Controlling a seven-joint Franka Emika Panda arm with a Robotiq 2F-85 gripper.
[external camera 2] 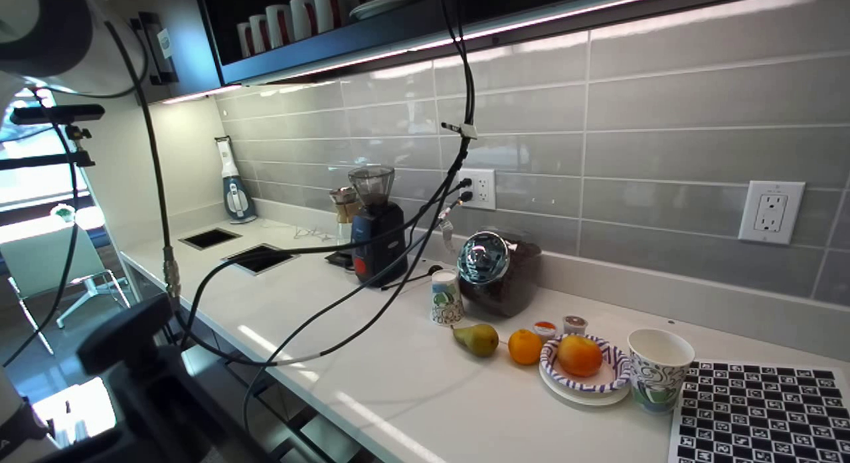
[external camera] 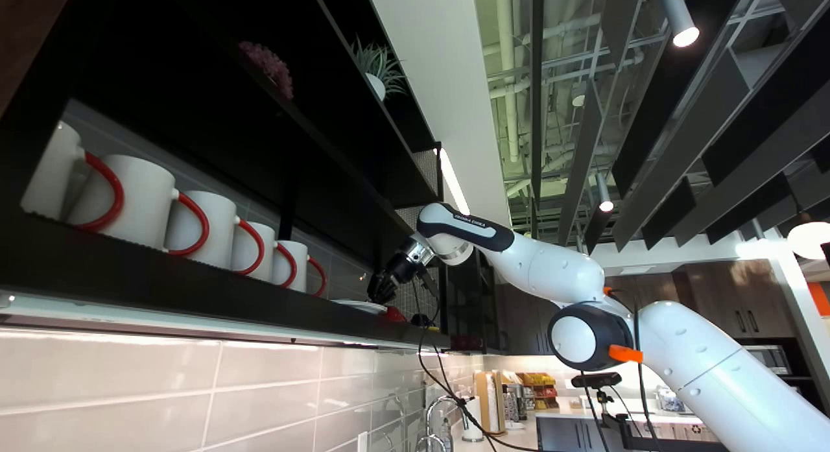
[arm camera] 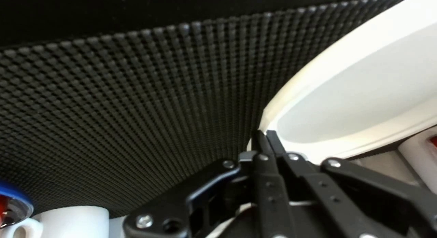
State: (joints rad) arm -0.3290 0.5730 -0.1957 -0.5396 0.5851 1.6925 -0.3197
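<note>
I see a white plate (arm camera: 368,91) and a black end effector (arm camera: 266,133). The mat (arm camera: 153,94) is black with rows of little dots. The mugs (external camera: 142,196) are white with red handles (external camera: 205,226). The pear (external camera 2: 479,340) is green and the paper bowl (external camera 2: 615,362) has purple stripes on white. The board (external camera 2: 764,410) is checked black and white.

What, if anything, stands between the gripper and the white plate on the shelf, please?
Nothing visible: in the wrist view, the shut gripper is directly at the rim of the white plate; whether it grips it is unclear.
</note>
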